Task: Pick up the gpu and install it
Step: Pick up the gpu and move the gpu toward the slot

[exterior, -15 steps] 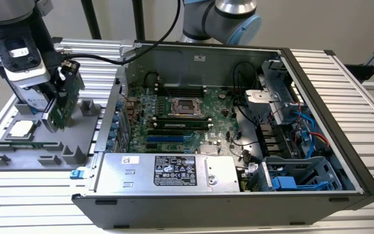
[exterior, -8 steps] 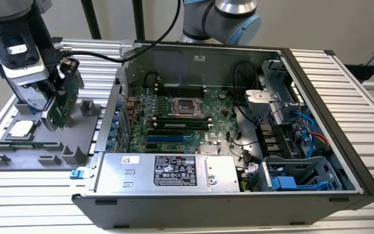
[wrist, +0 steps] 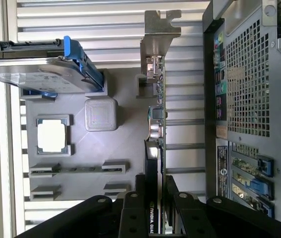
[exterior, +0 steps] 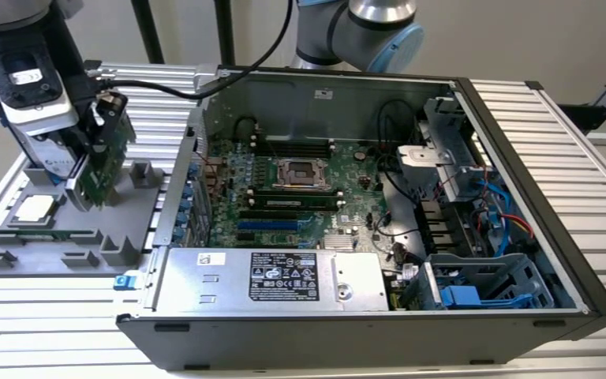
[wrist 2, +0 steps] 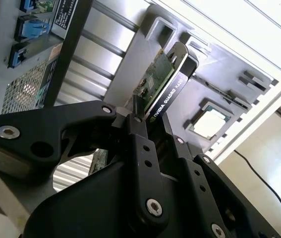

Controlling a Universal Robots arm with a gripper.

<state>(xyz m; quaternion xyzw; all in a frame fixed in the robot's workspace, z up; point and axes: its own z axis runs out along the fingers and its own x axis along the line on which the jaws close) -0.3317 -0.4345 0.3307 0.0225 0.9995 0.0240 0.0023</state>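
My gripper (exterior: 91, 146) is shut on the gpu (exterior: 105, 158), a green card held on edge over the grey parts tray (exterior: 29, 257) at the exterior view's left. Both wrist views look along the card: the gpu (wrist 2: 166, 82) has its black shroud on one face, and the black fingers (wrist 2: 139, 144) clamp it from both sides. In the first wrist view, the gpu (wrist: 156, 126) ends in a silver bracket (wrist: 158, 32), with my gripper (wrist: 155, 201) closed on the near end. Its lower edge is close to the tray's stand; I cannot tell whether they touch.
The open computer case (exterior: 514, 150) lies to the exterior view's right of the tray, with the motherboard (exterior: 293, 197) and a blue slot (exterior: 271, 225) exposed. On the tray rest a hard drive with blue rails (wrist: 41, 67) and a processor chip (wrist: 51, 136). The slatted table (exterior: 50, 316) lies all around.
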